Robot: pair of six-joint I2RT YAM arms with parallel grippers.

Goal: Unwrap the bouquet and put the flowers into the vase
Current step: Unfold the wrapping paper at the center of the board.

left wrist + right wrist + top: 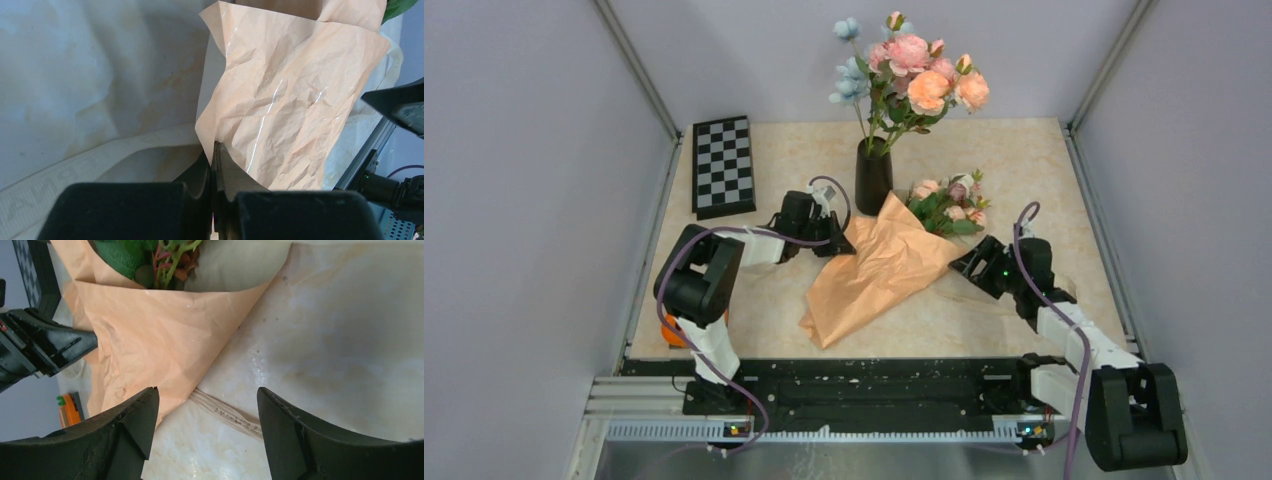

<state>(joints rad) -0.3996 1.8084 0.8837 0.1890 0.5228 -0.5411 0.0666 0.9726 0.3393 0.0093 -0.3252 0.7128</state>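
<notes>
Top view: the bouquet (879, 270) lies mid-table (1024, 160), flower heads just right of the black vase (873, 180), with bare room far right and near left. Left wrist: left end effector (215, 150) pressed together, pinching the paper's edge. Right wrist: right end effector (207, 394) spread wide over a corner of the wrap. There's a printed strap (227, 412) there, lettering unreadable.
</notes>
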